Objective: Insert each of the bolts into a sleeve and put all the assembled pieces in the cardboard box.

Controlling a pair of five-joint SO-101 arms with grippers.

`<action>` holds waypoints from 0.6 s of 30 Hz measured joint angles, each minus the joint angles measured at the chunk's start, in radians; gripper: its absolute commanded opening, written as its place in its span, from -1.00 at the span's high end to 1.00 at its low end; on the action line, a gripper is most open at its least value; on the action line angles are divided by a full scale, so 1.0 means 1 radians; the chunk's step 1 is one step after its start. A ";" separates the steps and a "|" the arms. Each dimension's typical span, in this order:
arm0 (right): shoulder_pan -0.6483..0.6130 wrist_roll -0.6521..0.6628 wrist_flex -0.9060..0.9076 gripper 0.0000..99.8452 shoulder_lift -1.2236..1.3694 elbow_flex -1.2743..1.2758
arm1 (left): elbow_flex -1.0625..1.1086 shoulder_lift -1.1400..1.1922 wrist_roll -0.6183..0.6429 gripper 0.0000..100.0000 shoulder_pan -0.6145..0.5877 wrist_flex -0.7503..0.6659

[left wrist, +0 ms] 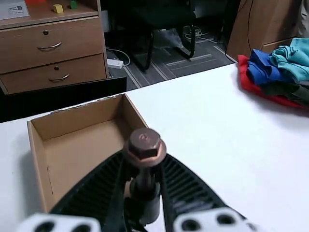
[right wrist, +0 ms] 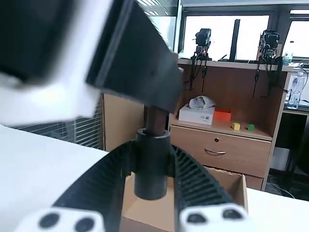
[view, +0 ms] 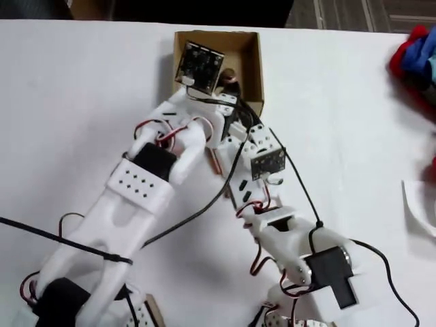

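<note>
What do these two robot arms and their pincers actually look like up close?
White plastic shells with black motor blocks, on both the left arm and right arm, strung with thin red wires and thicker black cables. The left arm has a grid of small holes. The left gripper and right gripper have curved, ribbed black fingers on white bases.

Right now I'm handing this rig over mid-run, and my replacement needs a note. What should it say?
Left gripper: shut on the bolt, under its hex head, close by the cardboard box.
Right gripper: shut on the black sleeve, with the bolt's shank entering its top.
Done: this pair looks partly mated.
Left: seat the bolt and put the piece in the box. The part of its floor in view is bare.
</note>
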 measured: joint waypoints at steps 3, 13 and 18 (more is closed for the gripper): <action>0.000 0.000 0.000 0.96 0.000 0.000 | 0.000 0.000 0.000 0.95 0.000 0.000; -0.008 0.000 0.002 0.96 0.002 0.002 | 0.002 -0.002 -0.002 0.94 -0.003 0.133; -0.009 0.000 0.002 0.96 0.002 0.003 | -0.003 -0.003 -0.002 0.87 -0.009 0.155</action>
